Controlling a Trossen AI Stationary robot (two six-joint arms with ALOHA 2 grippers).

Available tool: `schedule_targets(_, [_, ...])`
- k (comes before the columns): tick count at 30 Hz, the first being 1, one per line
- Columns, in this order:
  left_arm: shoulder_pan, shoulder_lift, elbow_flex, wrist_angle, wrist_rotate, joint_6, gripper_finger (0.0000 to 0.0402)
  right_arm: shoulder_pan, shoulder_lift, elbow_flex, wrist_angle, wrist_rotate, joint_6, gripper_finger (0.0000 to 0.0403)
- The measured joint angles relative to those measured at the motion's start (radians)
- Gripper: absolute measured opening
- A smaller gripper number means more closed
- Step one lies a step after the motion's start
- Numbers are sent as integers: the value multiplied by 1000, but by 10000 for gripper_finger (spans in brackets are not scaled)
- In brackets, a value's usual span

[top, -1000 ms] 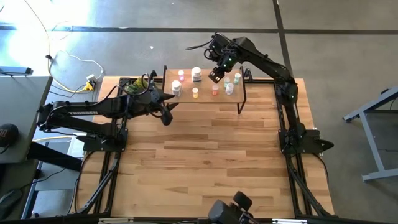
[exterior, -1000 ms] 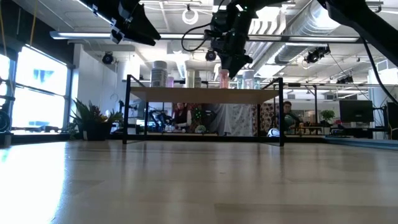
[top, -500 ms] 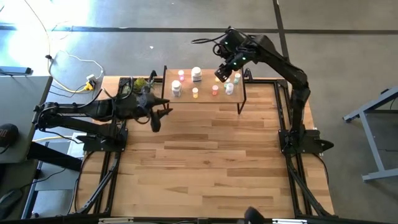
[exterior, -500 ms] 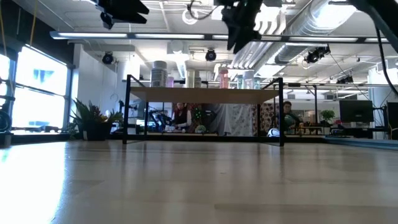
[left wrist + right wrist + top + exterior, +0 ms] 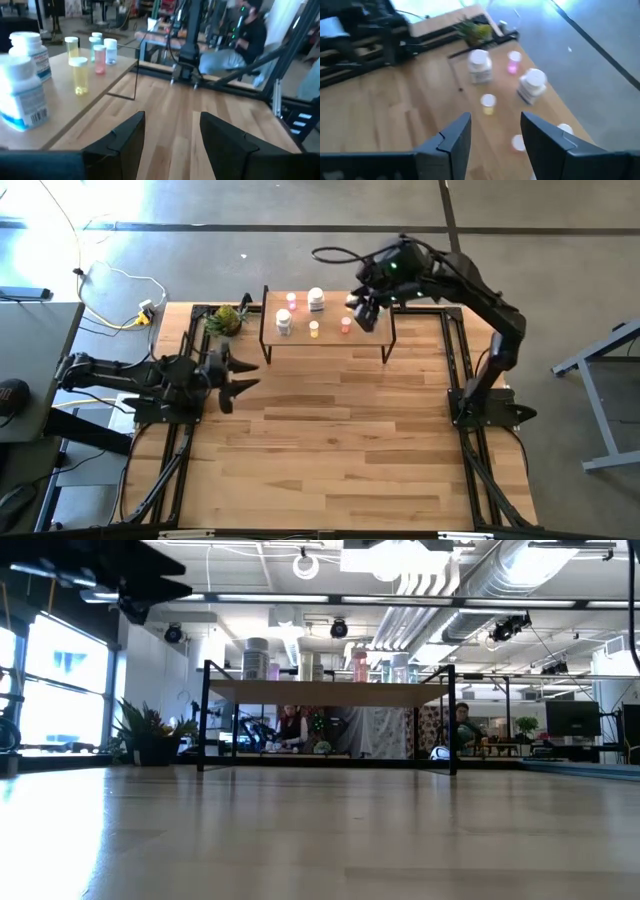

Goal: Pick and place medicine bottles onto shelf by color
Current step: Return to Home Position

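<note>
I log all medicine bottles (image 5: 316,301) standing on the shelf (image 5: 330,343). Right gripper (image 5: 362,310) hangs above the shelf's right end, fingers apart. Left gripper (image 5: 232,377) over the table's (image 5: 330,442) left side, fingers apart, gripping nothing

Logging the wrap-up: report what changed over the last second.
The left tool drew back leftward, away from the shelf. The right tool rose and shifted rightward, from above the shelf's middle to over its right end. Both are open and empty, and neither took or released anything. The medicine bottles stayed put on the shelf.
</note>
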Motion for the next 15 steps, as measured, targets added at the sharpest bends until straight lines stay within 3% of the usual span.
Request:
schedule_targets(7, [0,-192,-204,98,51,0,181,97,-65,0,1,18,11,163])
schedule_targets(15, [1,-304,-324,115,137,-50,181,167,-213,0,-43,181,17,163])
